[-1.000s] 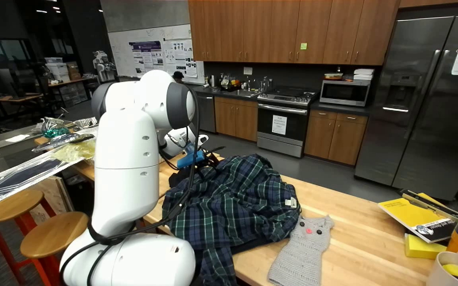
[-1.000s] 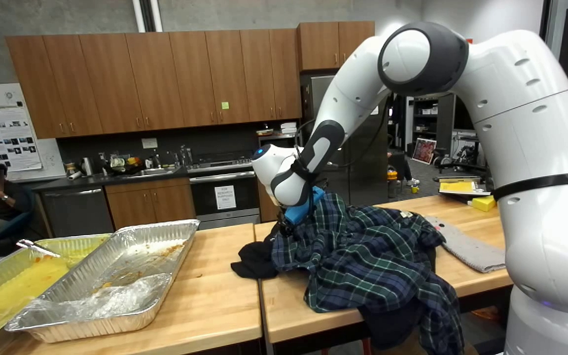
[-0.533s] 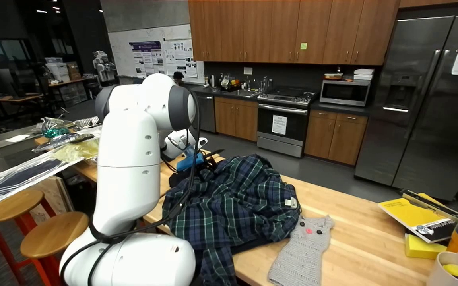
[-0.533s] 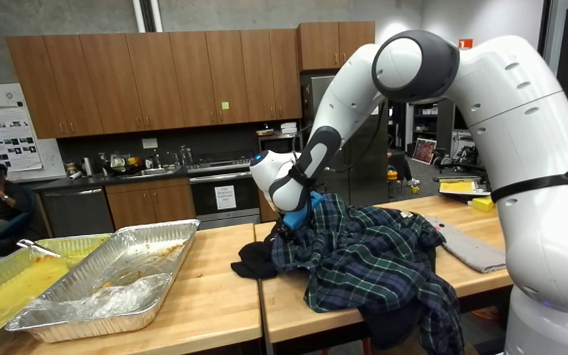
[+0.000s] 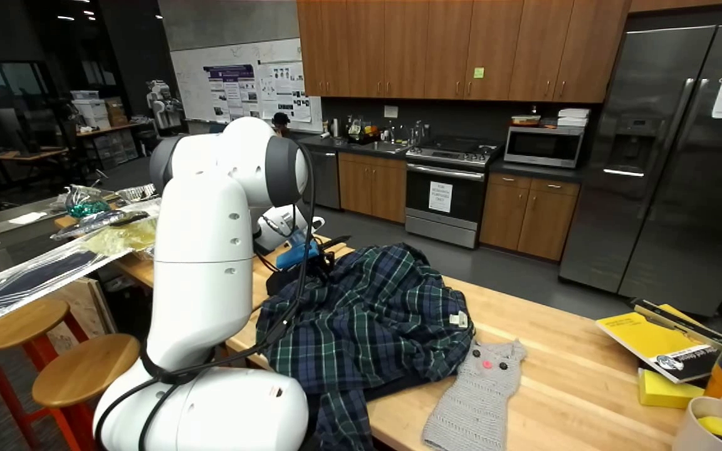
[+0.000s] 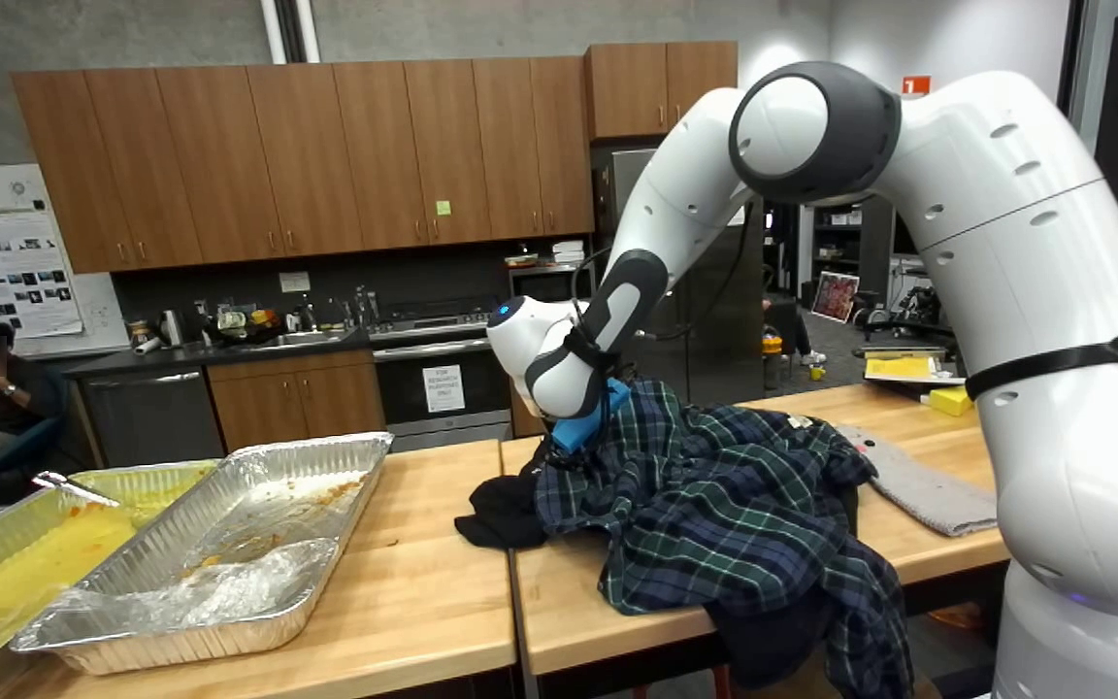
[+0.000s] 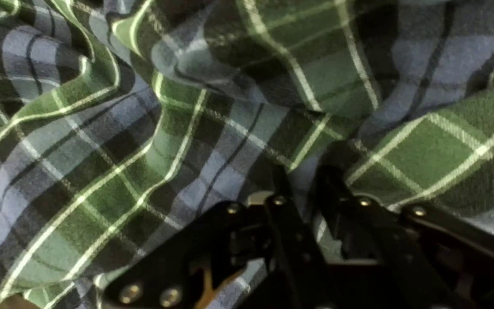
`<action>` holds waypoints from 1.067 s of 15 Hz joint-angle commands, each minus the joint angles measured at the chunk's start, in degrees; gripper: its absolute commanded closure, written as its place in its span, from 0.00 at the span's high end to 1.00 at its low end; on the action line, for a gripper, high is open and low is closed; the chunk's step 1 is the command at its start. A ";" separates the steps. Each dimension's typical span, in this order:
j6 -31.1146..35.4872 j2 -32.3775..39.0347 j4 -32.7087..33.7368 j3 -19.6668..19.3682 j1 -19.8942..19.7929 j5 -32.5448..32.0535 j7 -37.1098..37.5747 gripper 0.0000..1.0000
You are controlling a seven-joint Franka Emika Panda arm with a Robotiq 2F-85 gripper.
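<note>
Resting the end effector (image 7: 307, 163), barely parted, in folds of the plaid shirt (image 5: 392, 313); cannot tell whether grasping cloth. Reached, but not yet lifted or smoothed; lying heaped on the worktop (image 5: 565, 363), left of the grey knit toy (image 5: 480, 394).

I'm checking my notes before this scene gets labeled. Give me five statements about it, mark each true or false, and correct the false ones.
1. The gripper is down at the plaid shirt. True.
2. The plaid shirt is neatly folded. False: it lies in a crumpled heap.
3. Part of the plaid shirt hangs over the edge of the table. True.
4. The gray knitted piece lies on the same table as the plaid shirt. True.
5. The gripper is over the gray knitted piece. False: it is at the opposite end of the plaid shirt.
</note>
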 commanded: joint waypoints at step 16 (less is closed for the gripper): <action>4.24 -0.16 7.51 1.22 2.34 -7.08 -6.70 0.00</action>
